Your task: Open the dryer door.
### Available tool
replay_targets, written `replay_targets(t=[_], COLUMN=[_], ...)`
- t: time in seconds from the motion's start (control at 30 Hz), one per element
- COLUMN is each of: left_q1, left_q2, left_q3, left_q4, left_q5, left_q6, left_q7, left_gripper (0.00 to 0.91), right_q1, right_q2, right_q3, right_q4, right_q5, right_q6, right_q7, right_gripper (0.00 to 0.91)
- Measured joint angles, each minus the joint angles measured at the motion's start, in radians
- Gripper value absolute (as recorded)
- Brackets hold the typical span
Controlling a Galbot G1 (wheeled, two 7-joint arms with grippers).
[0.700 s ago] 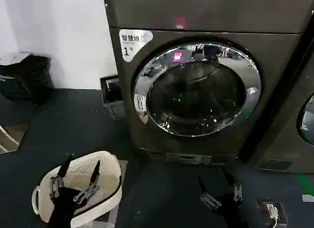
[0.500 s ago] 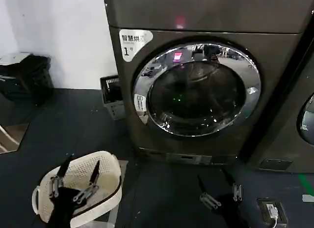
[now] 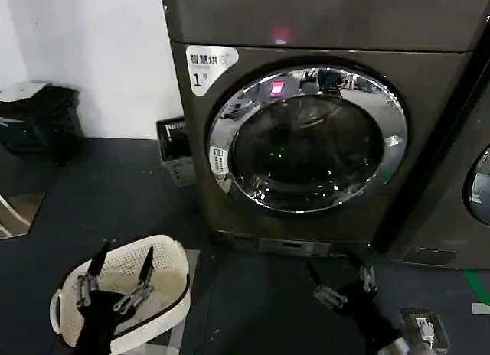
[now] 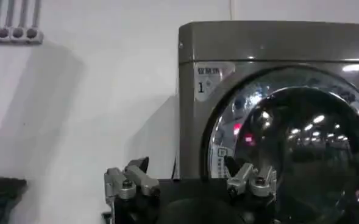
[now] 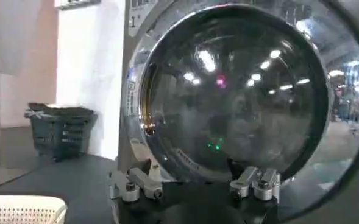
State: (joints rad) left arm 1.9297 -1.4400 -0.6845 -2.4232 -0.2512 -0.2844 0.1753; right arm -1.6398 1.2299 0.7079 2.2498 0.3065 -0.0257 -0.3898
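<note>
The dryer (image 3: 321,30) is a dark grey-brown machine with a white "1" sticker (image 3: 208,65) and a small red light. Its dryer door (image 3: 306,137) is shut, a round porthole with a chrome rim and dark glass. My right gripper (image 3: 334,272) hovers open low in front of the machine's base, below the door. The right wrist view has the door (image 5: 234,91) close ahead beyond the open fingers (image 5: 141,180). My left gripper (image 3: 122,261) hangs open over a basket, well to the left of the dryer; the dryer (image 4: 277,109) stands beyond it in the left wrist view.
A cream perforated laundry basket (image 3: 164,294) sits on the dark floor at lower left. A small grey crate (image 3: 174,148) leans by the dryer's left side. A dark bin (image 3: 38,118) stands by the white wall. A neighbouring machine (image 3: 459,187) is on the right.
My right gripper has moved slightly up and toward the dryer's base. The left gripper and the door have not moved.
</note>
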Motion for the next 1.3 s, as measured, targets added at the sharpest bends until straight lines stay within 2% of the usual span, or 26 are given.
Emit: replay_targets(t=[0.33, 0.67, 1.3], left_q1=[0.001, 0.003, 0.005], left_q2=[-0.005, -0.002, -0.002], left_q3=[-0.002, 0.008, 0.017], left_q4=[-0.020, -0.021, -0.004], left_q5=[-0.015, -0.013, -0.001], left_q6=[0.002, 0.005, -0.004], left_q7=[0.001, 0.004, 0.003], left_gripper=[0.907, 0.907, 0.907], right_q1=[0.198, 0.411, 0.816], right_q2=[-0.143, -0.237, -0.182], right_q3=[-0.060, -0.173, -0.493], right_q4=[-0.102, -0.219, -0.499], right_q5=[0.072, 0.122, 0.119], right_q6=[-0.019, -0.026, -0.029], right_q7=[-0.052, -0.068, -0.111], right_gripper=[0.907, 0.907, 0.907])
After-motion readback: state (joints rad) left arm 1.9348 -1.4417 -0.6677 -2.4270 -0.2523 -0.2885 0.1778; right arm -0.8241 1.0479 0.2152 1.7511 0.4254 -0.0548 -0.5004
